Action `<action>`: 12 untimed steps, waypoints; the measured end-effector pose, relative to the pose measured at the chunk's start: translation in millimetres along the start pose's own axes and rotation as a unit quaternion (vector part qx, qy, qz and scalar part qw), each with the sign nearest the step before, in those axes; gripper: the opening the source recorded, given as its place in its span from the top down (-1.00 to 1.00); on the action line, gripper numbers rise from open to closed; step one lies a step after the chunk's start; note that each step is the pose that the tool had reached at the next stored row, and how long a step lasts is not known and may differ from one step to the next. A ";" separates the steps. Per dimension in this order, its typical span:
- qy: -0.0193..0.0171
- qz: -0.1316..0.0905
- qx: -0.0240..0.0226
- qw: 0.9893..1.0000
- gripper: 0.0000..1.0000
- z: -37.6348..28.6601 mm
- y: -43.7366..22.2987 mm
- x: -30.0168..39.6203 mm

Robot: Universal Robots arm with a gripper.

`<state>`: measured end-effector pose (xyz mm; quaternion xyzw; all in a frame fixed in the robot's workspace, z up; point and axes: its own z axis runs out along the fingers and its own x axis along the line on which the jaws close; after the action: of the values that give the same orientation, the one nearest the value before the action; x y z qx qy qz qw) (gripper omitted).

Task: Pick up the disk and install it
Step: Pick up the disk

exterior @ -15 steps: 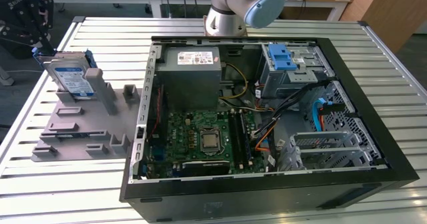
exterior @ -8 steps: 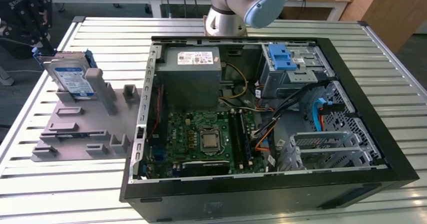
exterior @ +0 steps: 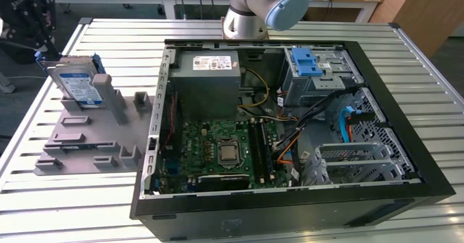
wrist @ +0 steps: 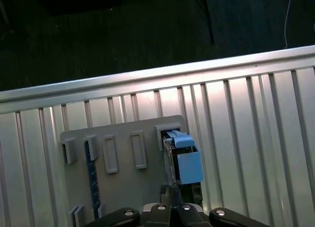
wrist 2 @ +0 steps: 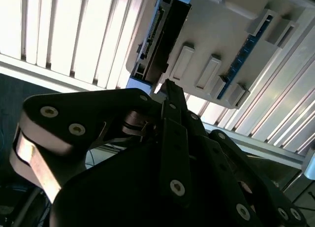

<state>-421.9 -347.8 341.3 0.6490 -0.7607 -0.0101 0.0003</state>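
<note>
The big metal table (exterior: pixel 73 210) holds an open computer case (exterior: pixel 290 216). Toward the exterior view's left it also holds a grey holder (exterior: pixel 80 139). The disk (exterior: pixel 78 85) stands on its edge in that holder, well apart from the case. In the first wrist view the gripper (wrist: pixel 170 188) is near the disk, its pincer pressed together and holding nothing. I think no step is done yet. Picking the disk up and putting it in are both left.

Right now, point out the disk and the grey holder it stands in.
the disk (exterior: pixel 78 85): exterior view, on its white-and-blue label.
the grey holder (exterior: pixel 105 131): exterior view, on its flat base plate.
</note>
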 end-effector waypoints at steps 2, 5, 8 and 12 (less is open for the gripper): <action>0.000 -0.011 0.001 1.000 0.79 0.1 -0.1 0.0; 0.000 -0.032 0.001 0.999 0.79 0.1 0.0 0.0; 0.000 -0.054 0.001 0.999 0.79 0.2 0.0 0.0; -0.001 -0.071 0.003 0.997 0.79 0.8 0.3 0.0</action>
<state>-422.2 -347.8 340.5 0.7015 -0.7126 -0.0080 -0.0031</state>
